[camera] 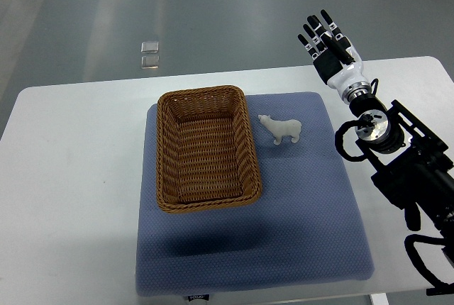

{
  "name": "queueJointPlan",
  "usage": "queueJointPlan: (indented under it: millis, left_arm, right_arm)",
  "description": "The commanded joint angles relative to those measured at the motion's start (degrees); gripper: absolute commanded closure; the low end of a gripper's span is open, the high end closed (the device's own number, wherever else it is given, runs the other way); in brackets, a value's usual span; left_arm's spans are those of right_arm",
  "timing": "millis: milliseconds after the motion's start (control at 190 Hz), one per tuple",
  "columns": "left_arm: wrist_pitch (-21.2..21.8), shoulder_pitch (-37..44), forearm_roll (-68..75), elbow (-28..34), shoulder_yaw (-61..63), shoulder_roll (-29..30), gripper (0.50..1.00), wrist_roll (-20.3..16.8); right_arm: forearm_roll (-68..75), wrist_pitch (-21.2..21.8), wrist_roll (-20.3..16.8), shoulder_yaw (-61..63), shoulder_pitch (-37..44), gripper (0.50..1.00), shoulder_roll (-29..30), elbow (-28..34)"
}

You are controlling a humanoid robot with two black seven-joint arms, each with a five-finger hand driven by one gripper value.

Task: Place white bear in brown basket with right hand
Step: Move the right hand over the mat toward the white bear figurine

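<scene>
Right hand (pixel 328 37) was up at the far right of the table (pixel 71 163), fingers (pixel 318 30) spread and extended, holding nothing. From my remote seat I saw its black-and-white palm section over the table's far edge, fingertips past it over the grey floor (pixel 213 7). Black arm (pixel 404 163) came in from the picture's right edge, cables looped at the wrist.

White bear (pixel 281 129) sat well apart from that hand, nearer the robot's side and to the hand's left, standing on the blue mat (pixel 298 213). It was just beside the right rim of the brown basket (pixel 206 147), not touching it as far as I could tell. Bear was outside the basket.

Basket was rectangular, woven wicker, ribbed walls sloping in to a flat base, with a thick braided rim. Nothing lay in it. Mat looked like dimpled fabric, rounded corners, soft padded edges, with a small dark tag at the near edge. Table was smooth white with rounded corners.

Bear was small, matte off-white, four-legged, head pointing toward the basket. Finer detail was too small for me to read.

Two small clear squares (pixel 150 54) lay on the floor beyond the table.
</scene>
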Motion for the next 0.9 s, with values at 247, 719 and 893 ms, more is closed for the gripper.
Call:
queueJointPlan:
  millis: [247, 719, 893]
  left_arm:
    - [0.06, 0.0, 0.0, 0.0, -0.16, 0.0, 0.5, 0.0]
    - [0.15, 0.0, 0.0, 0.0, -0.07, 0.0, 0.5, 0.0]
    - [-0.12, -0.08, 0.0, 0.0, -0.34, 0.0, 0.5, 0.0]
  right_arm:
    - [-0.09, 0.0, 0.0, 0.0, -0.04, 0.572, 0.0, 0.0]
    - [-10.46, 0.97, -1.67, -12.92, 7.52, 0.572, -7.3, -0.62]
    - [-17.67, 1.93, -6.06, -25.67, 15.43, 0.574, -13.18, -0.62]
